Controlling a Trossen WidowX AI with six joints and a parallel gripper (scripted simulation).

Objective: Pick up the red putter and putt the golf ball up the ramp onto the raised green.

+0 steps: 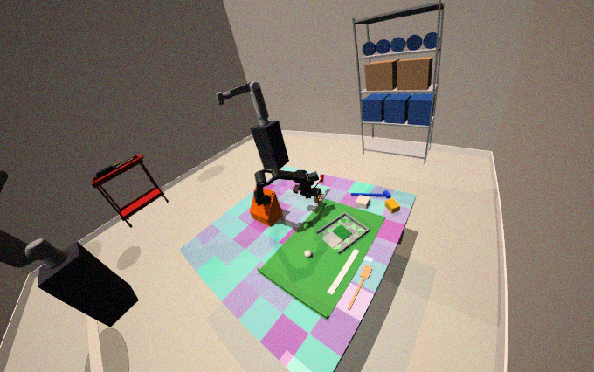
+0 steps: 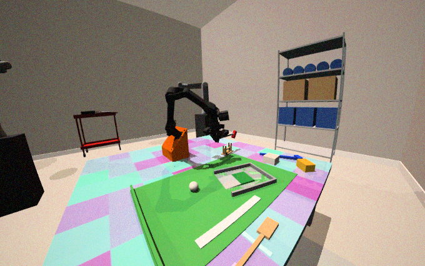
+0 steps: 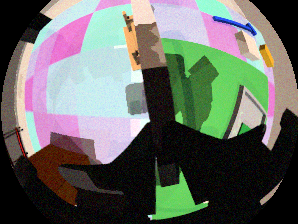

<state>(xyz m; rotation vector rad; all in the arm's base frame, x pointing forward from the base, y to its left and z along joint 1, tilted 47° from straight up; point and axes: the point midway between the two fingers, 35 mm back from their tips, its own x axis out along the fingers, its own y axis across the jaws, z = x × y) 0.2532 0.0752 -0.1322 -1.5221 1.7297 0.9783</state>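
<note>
Arm arched forward, gripper (image 2: 221, 133) clamped on red putter (image 2: 233, 133), raised; golf ball (image 2: 194, 186) well apart, nearer camera.

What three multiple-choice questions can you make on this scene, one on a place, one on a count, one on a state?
1. Where does the golf ball lie? A on the green mat; B inside the grey frame; C on the red cart.
2. How many blue boxes stand on the shelf? A two; B three; C five.
3. The gripper is: A open; B shut on nothing; C shut on the red putter.
Answers: 1 A, the ball sits on bare mat; 2 B, three stand side by side; 3 C, the shaft runs between the fingers.
</note>
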